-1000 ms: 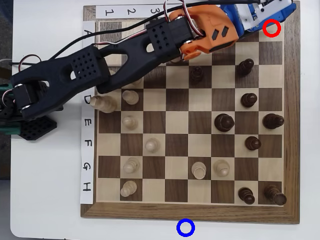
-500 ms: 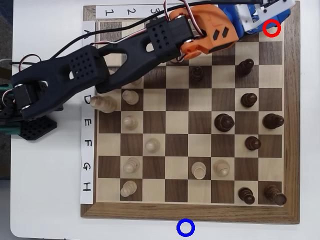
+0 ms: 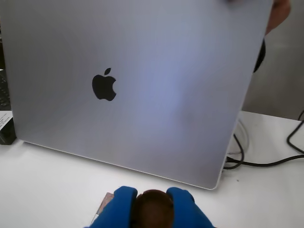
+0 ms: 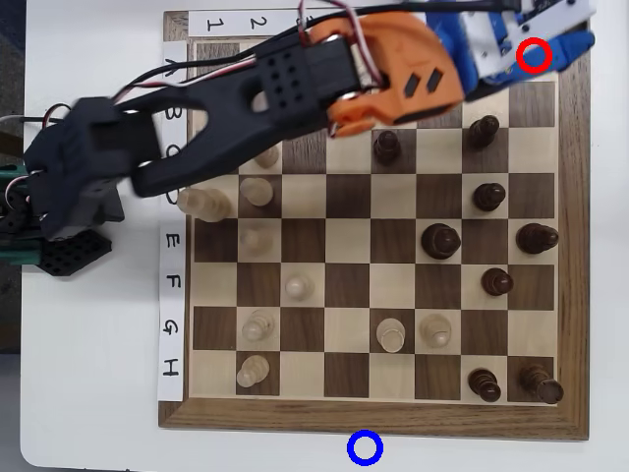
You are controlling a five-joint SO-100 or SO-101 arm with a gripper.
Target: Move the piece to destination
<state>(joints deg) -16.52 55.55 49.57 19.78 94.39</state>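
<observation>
White desk (image 4: 98,393), laptop lid (image 3: 133,85) filling the wrist view. We see the piece (image 3: 153,205) clamped between the blue fingers of the hand (image 3: 152,209) — risen since a second ago, arm swung. Lift achieved; destination (image 4: 365,448) lies well apart, past the chessboard (image 4: 373,418).

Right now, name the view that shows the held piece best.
The wrist view: the dark piece sits plainly between the blue claw fingers. In the overhead view the arm hides it at the red ring.
</observation>
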